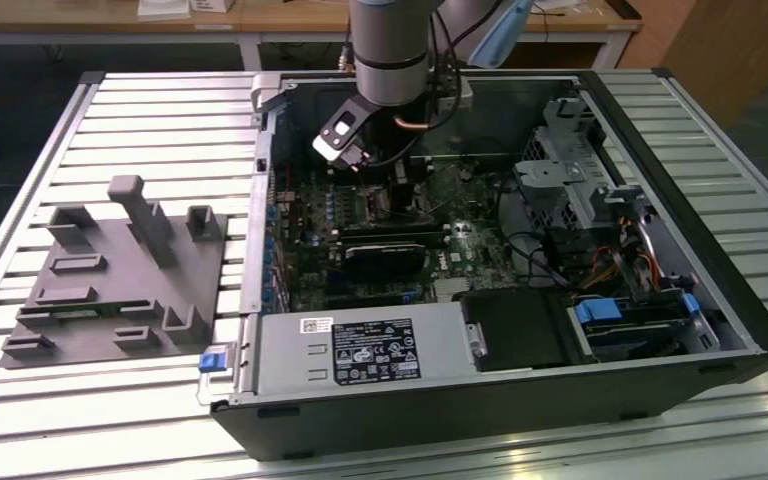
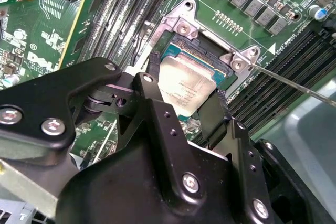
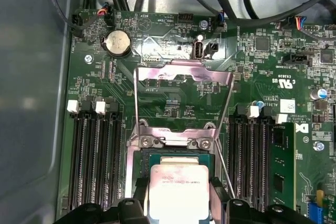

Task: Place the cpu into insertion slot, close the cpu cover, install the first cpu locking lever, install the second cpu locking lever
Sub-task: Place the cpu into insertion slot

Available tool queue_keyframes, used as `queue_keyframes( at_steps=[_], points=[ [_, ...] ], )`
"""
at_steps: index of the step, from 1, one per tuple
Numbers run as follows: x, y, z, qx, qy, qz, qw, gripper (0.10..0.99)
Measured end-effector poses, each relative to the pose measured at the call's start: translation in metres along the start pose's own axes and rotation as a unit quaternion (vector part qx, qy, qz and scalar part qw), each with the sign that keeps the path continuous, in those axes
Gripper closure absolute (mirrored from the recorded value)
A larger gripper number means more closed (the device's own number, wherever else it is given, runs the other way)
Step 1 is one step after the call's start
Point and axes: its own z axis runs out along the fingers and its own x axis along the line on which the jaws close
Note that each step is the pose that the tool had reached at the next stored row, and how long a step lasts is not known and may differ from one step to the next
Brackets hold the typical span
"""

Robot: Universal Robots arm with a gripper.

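The gripper [image 3: 179, 199] clamps the cpu [image 3: 179, 184] — over the insertion slot [image 2: 194, 53].

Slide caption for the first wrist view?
The hand holds the cpu at the insertion slot, cpu cover open.

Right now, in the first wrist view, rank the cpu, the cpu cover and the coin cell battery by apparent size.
1. cpu cover, swung open
2. cpu, though nearer the camera
3. coin cell battery, clearly smallest

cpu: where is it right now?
In both wrist views the cpu is held in the gripper, over the insertion slot, beside the open cpu cover.
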Motion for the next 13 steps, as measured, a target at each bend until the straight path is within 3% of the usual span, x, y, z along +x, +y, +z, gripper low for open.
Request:
queue_keyframes(
  at_steps=[13],
  points=[
    [0.0002,-0.002,0.0052,-0.0002,0.0088,0.001,1.0,0.545]
  ],
)
